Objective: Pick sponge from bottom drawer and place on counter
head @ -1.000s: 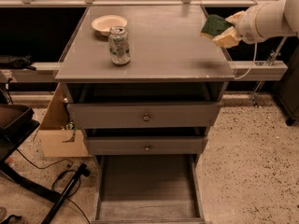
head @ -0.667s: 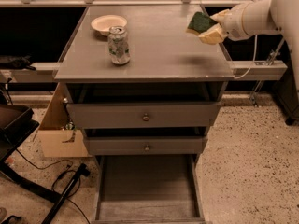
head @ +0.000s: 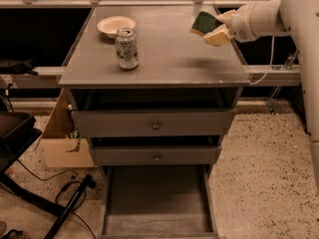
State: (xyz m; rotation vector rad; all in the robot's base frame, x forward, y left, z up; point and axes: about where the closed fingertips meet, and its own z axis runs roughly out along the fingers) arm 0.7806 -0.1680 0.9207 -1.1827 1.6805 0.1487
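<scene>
Gripper (head: 213, 30) over the right rear of the grey desk (head: 174, 54), fingers clamped on the green and yellow sponge (head: 202, 22), sponge held above the surface, bottom drawer (head: 157, 203) open, can (head: 126, 49) and bowl (head: 115, 25) at left.

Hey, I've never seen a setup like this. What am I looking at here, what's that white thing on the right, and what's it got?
That white thing is a robot arm, reaching in from the right. There is one picture, taken from in front of a grey drawer cabinet, looking down on it. At the arm's tip, the gripper holds a green sponge above the counter. On the counter stand a can and a pale bowl. The bottom drawer is pulled open.
</scene>
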